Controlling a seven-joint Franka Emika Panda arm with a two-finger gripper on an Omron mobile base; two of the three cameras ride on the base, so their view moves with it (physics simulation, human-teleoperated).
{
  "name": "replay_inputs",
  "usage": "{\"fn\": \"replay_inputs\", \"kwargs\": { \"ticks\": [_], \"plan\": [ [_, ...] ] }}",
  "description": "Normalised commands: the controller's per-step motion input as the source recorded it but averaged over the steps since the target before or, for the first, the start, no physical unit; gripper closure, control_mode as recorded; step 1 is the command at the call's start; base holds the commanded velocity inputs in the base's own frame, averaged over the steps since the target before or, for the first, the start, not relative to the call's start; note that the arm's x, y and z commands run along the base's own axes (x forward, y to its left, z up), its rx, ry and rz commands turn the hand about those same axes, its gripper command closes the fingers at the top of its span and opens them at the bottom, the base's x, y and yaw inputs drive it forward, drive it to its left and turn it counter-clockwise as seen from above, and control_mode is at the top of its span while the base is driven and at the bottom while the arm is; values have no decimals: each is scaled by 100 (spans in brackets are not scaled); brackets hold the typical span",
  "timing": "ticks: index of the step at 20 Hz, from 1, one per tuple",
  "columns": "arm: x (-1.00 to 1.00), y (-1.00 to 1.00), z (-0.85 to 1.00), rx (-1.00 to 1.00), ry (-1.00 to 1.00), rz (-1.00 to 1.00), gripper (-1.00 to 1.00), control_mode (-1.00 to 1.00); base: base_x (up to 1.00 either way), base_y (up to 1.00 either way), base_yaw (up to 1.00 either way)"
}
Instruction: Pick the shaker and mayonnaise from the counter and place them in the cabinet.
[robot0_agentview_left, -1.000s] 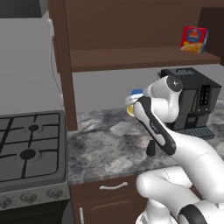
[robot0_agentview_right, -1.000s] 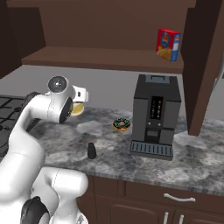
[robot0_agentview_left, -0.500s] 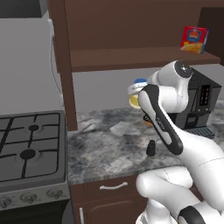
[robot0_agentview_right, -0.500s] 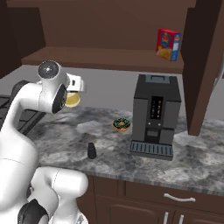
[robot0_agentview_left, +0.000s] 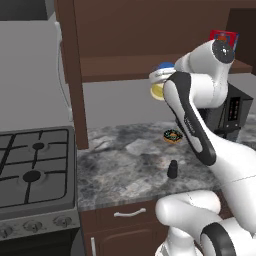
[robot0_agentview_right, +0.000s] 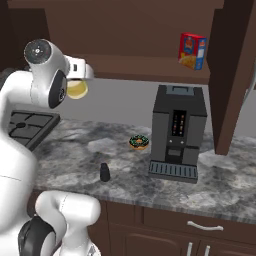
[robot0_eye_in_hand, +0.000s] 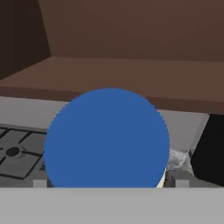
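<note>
- Simulated kitchen: mottled stone counter (robot0_agentview_left: 125, 170) beside a gas stove (robot0_agentview_left: 32, 175), dark wooden cabinet (robot0_agentview_left: 125, 67) with open shelf above.
- Gripper (robot0_agentview_right: 80, 80) is raised to shelf height, jaws spread wide and closed on the mayonnaise (robot0_agentview_left: 161, 84); its blue lid faces the hand camera, between the fingertips.
- Step in hand, judged: carrying the mayonnaise to the cabinet. Next move calls for advancing over the shelf board, lowering, releasing.
- Shaker (robot0_agentview_right: 104, 172) stands on the counter near the donut (robot0_agentview_right: 139, 143), well below the gripper, not yet picked.

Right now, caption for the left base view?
Gripper holds the mayonnaise up by the cabinet shelf; shaker on counter.
</note>
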Motion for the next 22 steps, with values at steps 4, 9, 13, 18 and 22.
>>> {"fn": "replay_inputs", "kwargs": {
  "ticks": [4, 9, 13, 18, 22],
  "plan": [
    [0, 0, 77, -2, -11, 0, 100, -100, 0, 0, 0],
    [13, 0, 41, 0, -5, 0, 100, -100, 0, 0, 0],
    [42, 0, 10, 0, 0, 0, 100, -100, 0, 0, 0],
    [55, 0, 0, 0, 0, 0, 100, -100, 0, 0, 0],
    [55, 0, -13, 0, 0, 0, 100, -100, 0, 0, 0]
  ]
}}
